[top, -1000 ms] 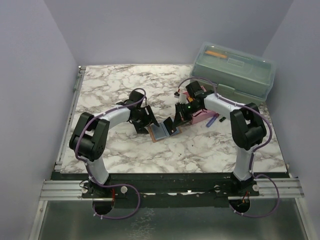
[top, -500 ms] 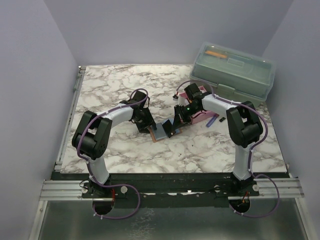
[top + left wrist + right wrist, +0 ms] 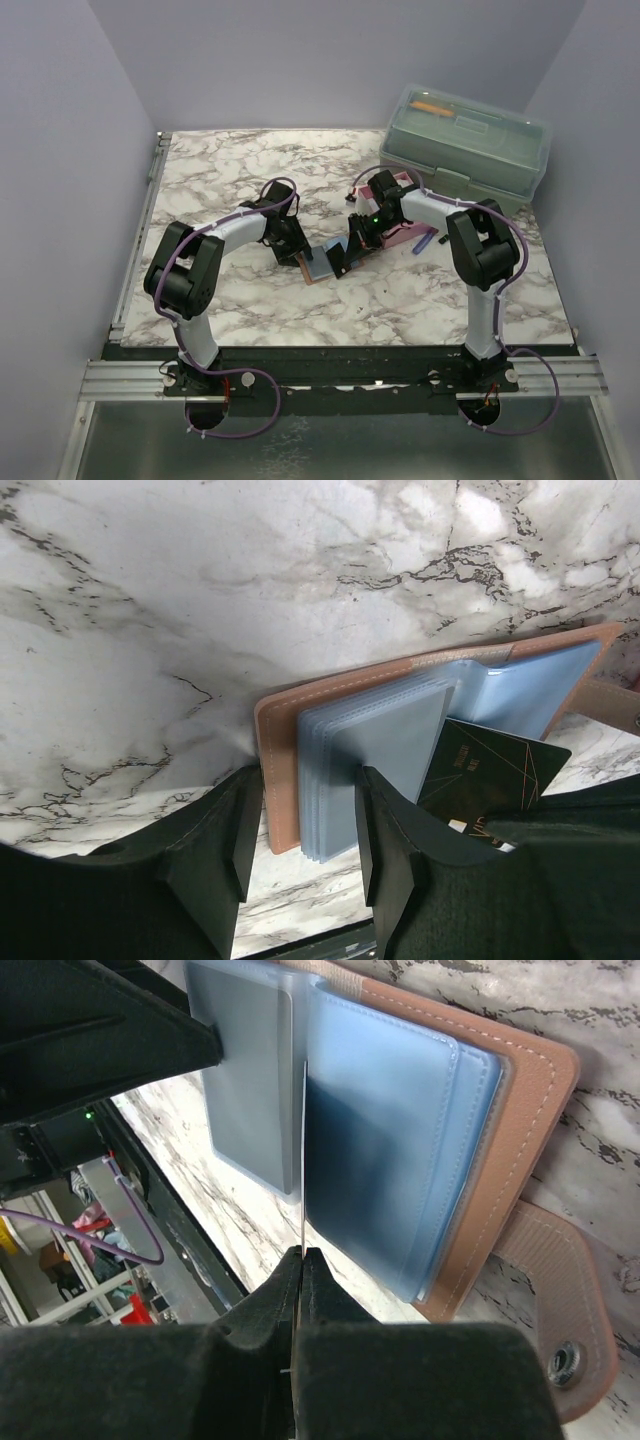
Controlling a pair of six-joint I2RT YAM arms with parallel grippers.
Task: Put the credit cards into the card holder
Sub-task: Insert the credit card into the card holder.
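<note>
**Inserting credit card (image 3: 480,775) into card holder (image 3: 322,262)**

We log the holder open at centre of the table (image 3: 230,170), sleeves fanned. Right tool (image 3: 303,1260), bottom centre of its wrist view, pinches the dark card edge-on. The card's long axis points straight up-frame into the gap between two sleeves. Left tool (image 3: 306,810) sits narrow astride the holder's left end; clamped or merely pressing, we cannot tell.

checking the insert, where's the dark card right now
The dark card sits mid-table in the top view, pinched in the right gripper, edge-on against the blue sleeves of the card holder that the left gripper stands over.
</note>
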